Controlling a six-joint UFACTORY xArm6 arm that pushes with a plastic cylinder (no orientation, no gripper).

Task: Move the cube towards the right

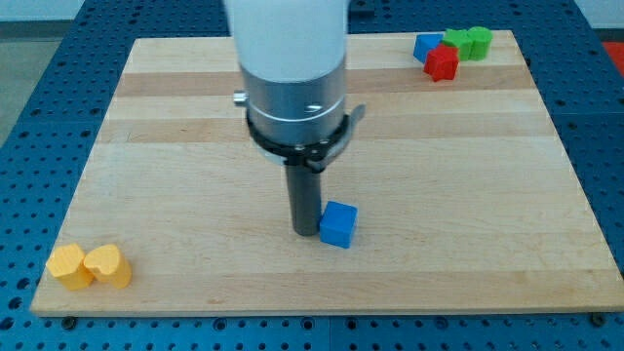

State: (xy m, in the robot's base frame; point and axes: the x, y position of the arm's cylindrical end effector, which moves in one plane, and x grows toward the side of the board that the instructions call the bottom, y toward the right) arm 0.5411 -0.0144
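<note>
A blue cube point(338, 224) sits on the wooden board point(175, 146) a little below the view's centre. My tip point(306, 232) is the lower end of a dark rod under a white and silver arm. It stands just to the left of the cube, touching it or nearly so.
At the view's top right are a red block point(442, 63), a blue block point(426, 46), a green block point(455, 41) and a second green block point(479, 42), bunched together. At the bottom left lie a yellow block point(69, 265) and a yellow heart-shaped block point(108, 265).
</note>
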